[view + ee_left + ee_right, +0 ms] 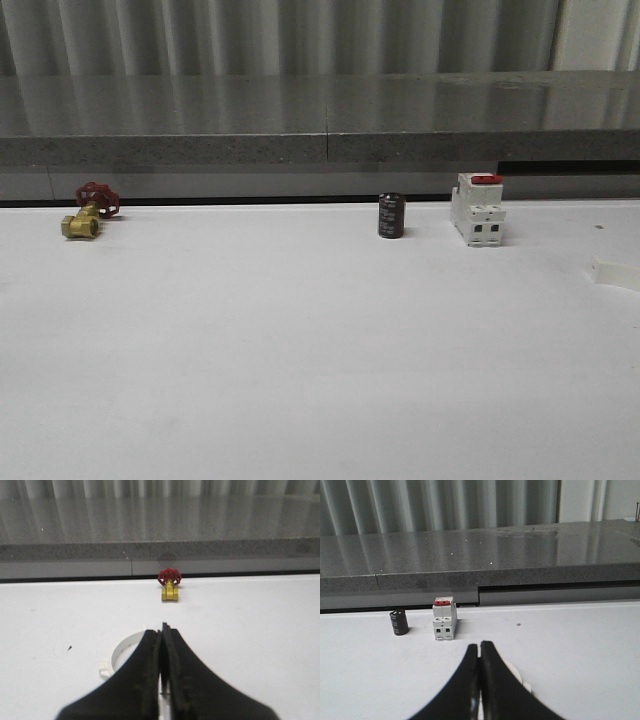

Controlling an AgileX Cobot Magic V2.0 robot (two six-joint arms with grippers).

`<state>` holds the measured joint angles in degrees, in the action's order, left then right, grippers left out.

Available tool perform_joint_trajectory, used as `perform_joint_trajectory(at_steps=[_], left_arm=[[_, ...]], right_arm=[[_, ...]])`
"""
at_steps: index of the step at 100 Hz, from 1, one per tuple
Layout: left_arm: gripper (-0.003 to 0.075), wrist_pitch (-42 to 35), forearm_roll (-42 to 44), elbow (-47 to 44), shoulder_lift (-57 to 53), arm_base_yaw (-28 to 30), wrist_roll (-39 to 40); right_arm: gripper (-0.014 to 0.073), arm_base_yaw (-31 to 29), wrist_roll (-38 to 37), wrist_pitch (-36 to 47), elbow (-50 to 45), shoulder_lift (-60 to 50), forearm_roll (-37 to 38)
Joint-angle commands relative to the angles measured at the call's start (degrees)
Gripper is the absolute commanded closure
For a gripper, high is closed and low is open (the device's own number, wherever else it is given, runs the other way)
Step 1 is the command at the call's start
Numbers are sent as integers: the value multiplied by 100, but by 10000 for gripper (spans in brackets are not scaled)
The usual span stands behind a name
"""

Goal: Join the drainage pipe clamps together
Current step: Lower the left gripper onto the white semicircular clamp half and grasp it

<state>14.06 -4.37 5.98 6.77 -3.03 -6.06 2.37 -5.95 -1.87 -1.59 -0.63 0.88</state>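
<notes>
Both claws are fully closed and hold nothing. The left claw [162,645] sits over 1 white clamp half [122,650]; the right claw [480,655] partly hides the other half [515,672], nearer than the breaker [444,620].

Capacitor [391,216] print is perhaps text, unreadable.

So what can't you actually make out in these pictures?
- Left clamp: left wrist view, the shut left claw covers most of it.
- Right clamp: right wrist view, mostly behind the shut right claw; neither claw pinches its clamp.
- White piece: front view, cut off by the right edge.
- Black cylinder: front view, its print is too small to read.
</notes>
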Motion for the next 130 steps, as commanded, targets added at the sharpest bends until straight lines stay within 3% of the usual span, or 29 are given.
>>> perform_joint_trajectory(at_steps=[1,16,23,35,42,59,92,111,130], left_arm=[[741,88,-83,632,597,13,16],[699,550,43,1282,1573,13,16],[593,550,70,1499,2036,13,16],[334,602,70,1846,2871,13,16],[267,660,97,2068,3378,13,16],[267,1099,45,2814,4712,13,244],[268,2983,513,4556,7082,13,471],[269,3209,589,5142,7783,104,471],[269,3254,437,5460,8140,736,471]], right_arm=[[660,-13,7,421,95,-110,-9],[660,-13,7,421,95,-110,-9],[660,-13,7,421,95,-110,-9],[660,-13,7,421,95,-110,-9],[660,-13,7,421,95,-110,-9],[660,-13,7,421,95,-110,-9],[660,-13,7,421,95,-110,-9],[660,-13,7,421,95,-110,-9],[660,-13,7,421,95,-110,-9]])
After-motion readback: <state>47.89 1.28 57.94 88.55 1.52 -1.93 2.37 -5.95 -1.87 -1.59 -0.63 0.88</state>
